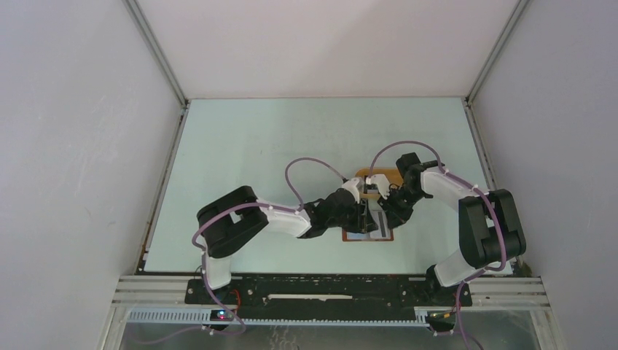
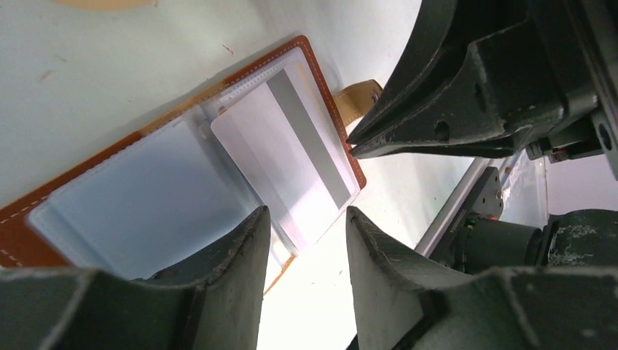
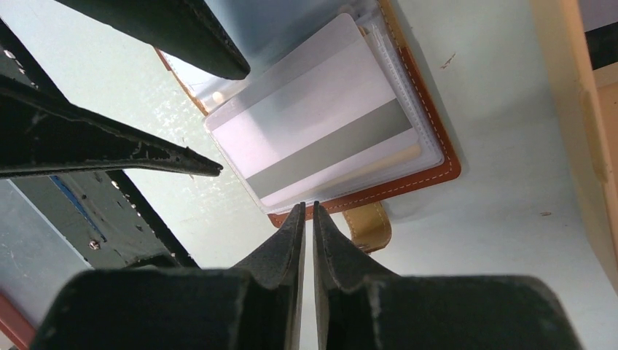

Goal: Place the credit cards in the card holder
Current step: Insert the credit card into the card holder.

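Credit card (image 3: pixel 321 124) on open card holder (image 3: pixel 437 171), 12 o'clock of right claw (image 3: pixel 306 215) (tips together): thin, stiff, probably slick, so pinch an edge; left claw (image 2: pixel 306 215) apart.

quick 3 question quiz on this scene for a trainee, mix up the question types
1. True or false: the card holder lies folded shut.
2. The left gripper is open. The right gripper is: A open, B shut on a card, C shut with nothing between its fingers.
3. Fill the gap: the card lying on the card holder has a grey ____ running along it.

Key: 1 false, it lies open. 2 C. 3 stripe.
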